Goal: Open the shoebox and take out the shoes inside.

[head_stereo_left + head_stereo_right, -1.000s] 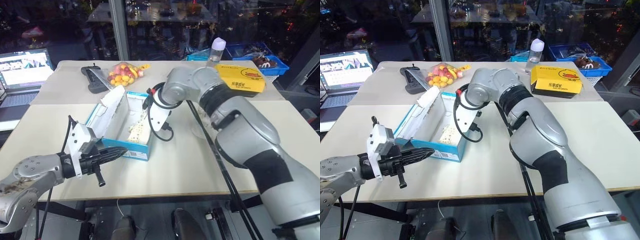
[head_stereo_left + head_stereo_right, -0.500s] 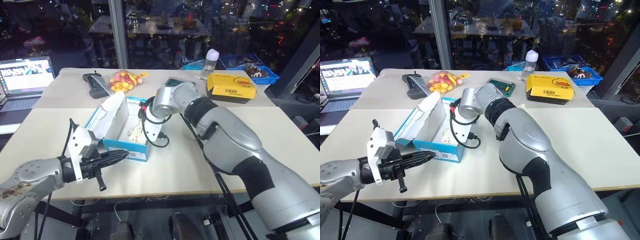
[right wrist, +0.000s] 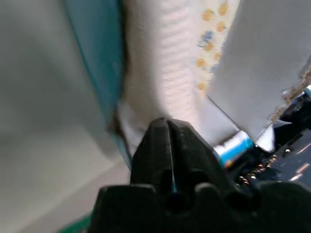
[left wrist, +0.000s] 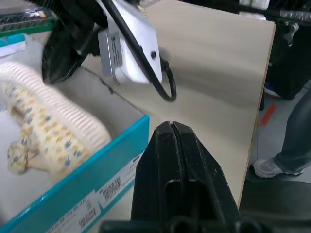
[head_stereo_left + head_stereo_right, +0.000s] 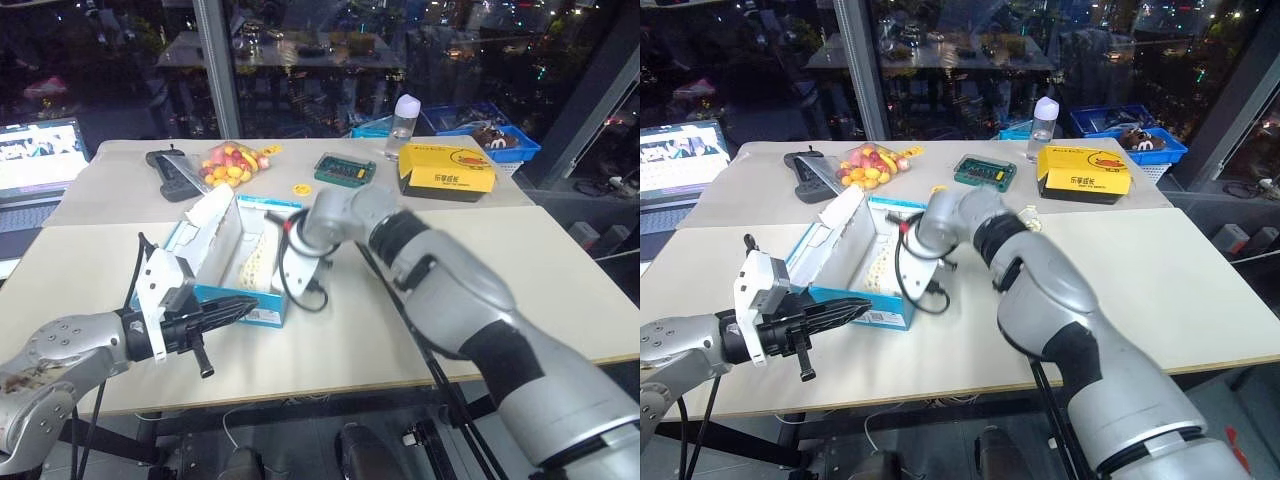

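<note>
The blue shoebox [image 5: 885,318] lies open on the table, its white-lined lid [image 5: 212,232] standing up on the left side. A cream knit shoe [image 5: 258,262] with a ribbed pale sole [image 4: 73,116] lies inside. My right gripper [image 3: 167,124] reaches down into the box from the right. Its fingers are shut, with their tips against the shoe's pale side by the blue wall. I cannot see anything between them. My left gripper [image 5: 240,305] is shut and empty, hovering level just in front of the box's near end [image 4: 97,170].
At the back of the table are a yellow box [image 5: 447,170], a bottle [image 5: 403,115], a green case of small tool bits, a bag of coloured fruit [image 5: 228,163] and a black controller [image 5: 168,172]. A laptop [image 5: 40,160] sits far left. A person's leg [image 4: 286,131] stands beside the table.
My right gripper has sunk into the box onto the shoe and its fingers have gone from open to shut. The left arm has kept still. The camera view has shifted.
</note>
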Robot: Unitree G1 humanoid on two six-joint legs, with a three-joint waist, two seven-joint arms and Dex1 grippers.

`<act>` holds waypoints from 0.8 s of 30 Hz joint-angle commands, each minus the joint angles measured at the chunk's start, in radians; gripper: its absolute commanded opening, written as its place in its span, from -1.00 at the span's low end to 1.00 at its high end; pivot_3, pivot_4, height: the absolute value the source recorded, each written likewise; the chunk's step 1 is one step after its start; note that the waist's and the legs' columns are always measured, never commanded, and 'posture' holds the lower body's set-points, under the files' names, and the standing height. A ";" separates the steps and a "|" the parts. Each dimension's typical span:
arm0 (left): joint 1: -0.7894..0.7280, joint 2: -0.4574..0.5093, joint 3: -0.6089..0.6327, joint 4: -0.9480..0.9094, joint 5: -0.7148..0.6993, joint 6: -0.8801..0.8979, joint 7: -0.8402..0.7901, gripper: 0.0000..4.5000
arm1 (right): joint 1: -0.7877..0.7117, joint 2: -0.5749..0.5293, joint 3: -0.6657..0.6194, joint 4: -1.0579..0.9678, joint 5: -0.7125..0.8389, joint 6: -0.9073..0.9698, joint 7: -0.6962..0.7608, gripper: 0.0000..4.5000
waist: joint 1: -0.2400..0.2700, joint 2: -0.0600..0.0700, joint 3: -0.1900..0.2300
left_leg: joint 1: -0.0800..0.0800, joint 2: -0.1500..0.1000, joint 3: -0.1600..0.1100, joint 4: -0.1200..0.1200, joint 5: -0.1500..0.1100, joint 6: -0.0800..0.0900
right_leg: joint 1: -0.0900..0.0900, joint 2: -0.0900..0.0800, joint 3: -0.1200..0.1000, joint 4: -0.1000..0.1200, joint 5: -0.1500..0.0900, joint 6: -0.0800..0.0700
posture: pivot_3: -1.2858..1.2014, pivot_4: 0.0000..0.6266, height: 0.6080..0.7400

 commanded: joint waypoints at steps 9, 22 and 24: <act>-0.024 0.001 -0.014 -0.005 -0.008 -0.002 -0.003 -1.00 | -0.052 0.008 -0.074 -0.018 0.099 0.005 0.043 -1.00 | 0.000 0.002 0.008 | -0.001 0.000 -0.004 -0.002 0.000 0.000 | -0.001 0.002 -0.002 0.000 -0.001 -0.002 | 0.03 -0.52 -0.04; -0.080 0.004 -0.055 0.041 0.009 -0.007 -0.026 -1.00 | -0.165 -0.114 -0.397 -0.089 0.485 0.116 0.466 -1.00 | 0.030 0.003 0.029 | -0.014 0.000 -0.006 -0.002 0.006 0.009 | -0.011 0.004 -0.003 0.000 -0.001 0.000 | 0.03 -0.52 -0.04; -0.089 0.004 -0.060 0.047 0.011 -0.008 -0.029 -1.00 | -0.169 -0.115 -0.401 -0.092 0.487 0.133 0.452 -1.00 | 0.031 0.003 0.029 | -0.017 0.000 -0.006 -0.002 0.006 0.009 | -0.015 0.004 -0.003 0.001 -0.001 0.000 | 0.03 -0.52 -0.04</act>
